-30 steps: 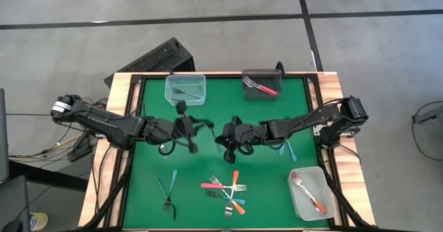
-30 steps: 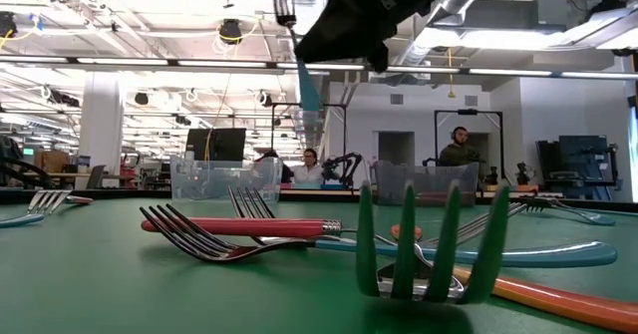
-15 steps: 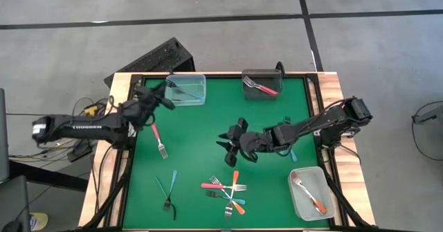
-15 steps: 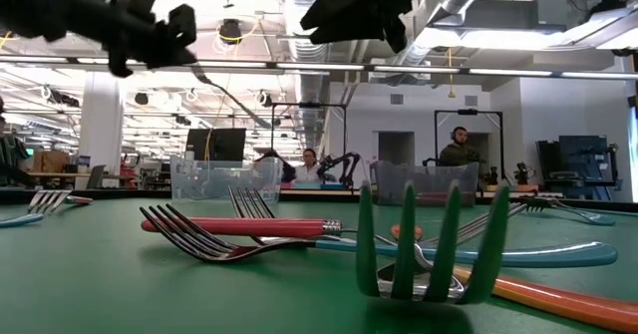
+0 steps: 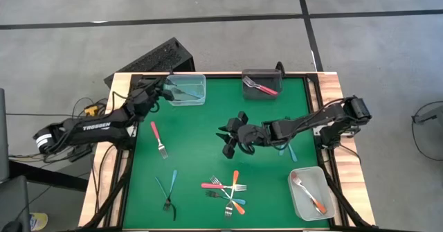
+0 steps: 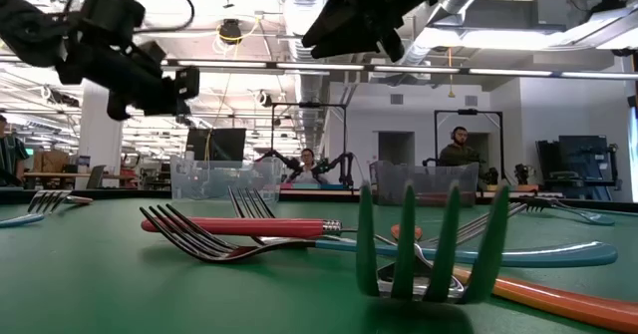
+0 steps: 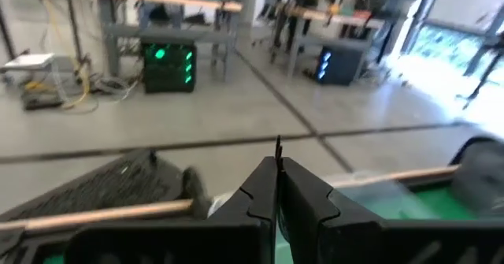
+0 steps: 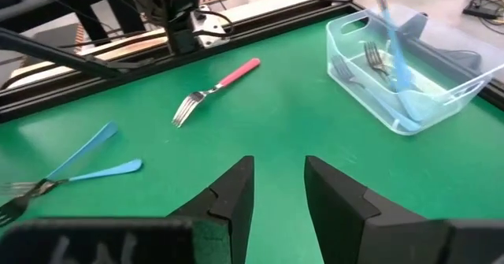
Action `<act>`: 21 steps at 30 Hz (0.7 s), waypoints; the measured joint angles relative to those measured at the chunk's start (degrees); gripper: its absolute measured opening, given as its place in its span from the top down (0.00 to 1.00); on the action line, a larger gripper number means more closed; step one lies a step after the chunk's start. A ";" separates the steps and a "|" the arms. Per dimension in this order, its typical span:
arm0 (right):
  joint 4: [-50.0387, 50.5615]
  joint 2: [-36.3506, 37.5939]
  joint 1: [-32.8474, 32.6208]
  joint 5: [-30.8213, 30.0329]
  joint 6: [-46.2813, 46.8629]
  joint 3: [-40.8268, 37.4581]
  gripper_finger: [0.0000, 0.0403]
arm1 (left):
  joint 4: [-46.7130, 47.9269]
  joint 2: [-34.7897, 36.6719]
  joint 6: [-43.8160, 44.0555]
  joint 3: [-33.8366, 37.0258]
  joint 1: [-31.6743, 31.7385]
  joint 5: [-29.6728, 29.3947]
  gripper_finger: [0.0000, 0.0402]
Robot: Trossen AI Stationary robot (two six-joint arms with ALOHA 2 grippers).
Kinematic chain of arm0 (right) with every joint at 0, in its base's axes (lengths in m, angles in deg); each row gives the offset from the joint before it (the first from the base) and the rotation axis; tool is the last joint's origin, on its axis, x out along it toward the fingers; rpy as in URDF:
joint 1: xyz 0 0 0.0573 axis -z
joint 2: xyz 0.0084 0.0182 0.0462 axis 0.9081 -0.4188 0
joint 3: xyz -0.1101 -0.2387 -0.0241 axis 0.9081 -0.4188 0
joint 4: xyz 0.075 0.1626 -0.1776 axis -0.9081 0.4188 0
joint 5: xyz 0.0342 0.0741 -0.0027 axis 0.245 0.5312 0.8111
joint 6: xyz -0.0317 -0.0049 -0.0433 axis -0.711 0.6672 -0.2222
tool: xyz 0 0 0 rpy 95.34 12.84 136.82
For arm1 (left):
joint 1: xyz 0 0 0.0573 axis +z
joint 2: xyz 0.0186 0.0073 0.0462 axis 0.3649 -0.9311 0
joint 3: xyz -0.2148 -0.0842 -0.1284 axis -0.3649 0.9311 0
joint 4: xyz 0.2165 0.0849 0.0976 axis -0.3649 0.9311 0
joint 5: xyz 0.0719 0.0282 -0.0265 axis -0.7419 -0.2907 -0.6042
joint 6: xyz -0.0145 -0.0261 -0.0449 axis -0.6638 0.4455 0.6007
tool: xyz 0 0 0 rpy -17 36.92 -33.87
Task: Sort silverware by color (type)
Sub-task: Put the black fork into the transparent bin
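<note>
My left gripper (image 5: 164, 88) is shut at the far left corner, beside the clear tub (image 5: 185, 88). A blue-handled fork (image 8: 394, 51) slants up out of that tub, where another fork (image 8: 370, 59) lies. Over the middle of the green mat, my right gripper (image 5: 232, 140) hovers open, its fingers (image 8: 236, 193) apart with nothing between them. A pink-handled fork (image 5: 158, 140) lies flat on the mat at the left. Two blue forks (image 5: 168, 190) lie crossed near the front. Several mixed forks (image 5: 227, 190) lie in a heap at the near centre. My left gripper's shut fingers show only a thin metal tip (image 7: 277, 144) sticking out between them. The blue fork slants down from its upper end, with its handle end (image 8: 408, 98) inside the clear tub. The place of contact lies above the right wrist view, so the hold itself does not show.
A dark tub (image 5: 261, 85) at the far centre holds a red fork. A clear tub (image 5: 310, 192) at the near right holds an orange one. A blue fork (image 5: 289, 149) lies under my right arm. People stand in the room behind the table.
My left gripper has swung from the table's middle, where it was next to my right gripper, to the far left corner by the clear tub. It took with it the blue fork, which hung below it. The pink fork on the mat is uncovered now.
</note>
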 joint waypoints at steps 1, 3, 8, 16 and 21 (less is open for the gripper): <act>0.01 0.00 0.11 0.00 -0.02 0.00 0.66 | 0.24 -1.11 0.11 0.00 0.65 0.14 0.99; 0.70 0.00 0.11 0.01 -0.25 0.00 0.66 | 0.38 -3.34 0.12 -0.02 1.68 2.12 0.96; 4.78 0.00 -1.67 -0.02 -4.38 0.00 0.68 | 1.82 -7.92 0.41 -0.02 3.56 10.82 0.82; 13.35 3.14 -4.41 -2.48 -0.51 0.00 0.71 | 3.79 -6.09 -1.78 -0.38 3.89 19.29 0.61; 16.73 7.96 -7.37 -5.27 1.10 0.00 0.71 | 14.32 -1.66 -7.20 -6.24 3.85 19.84 0.58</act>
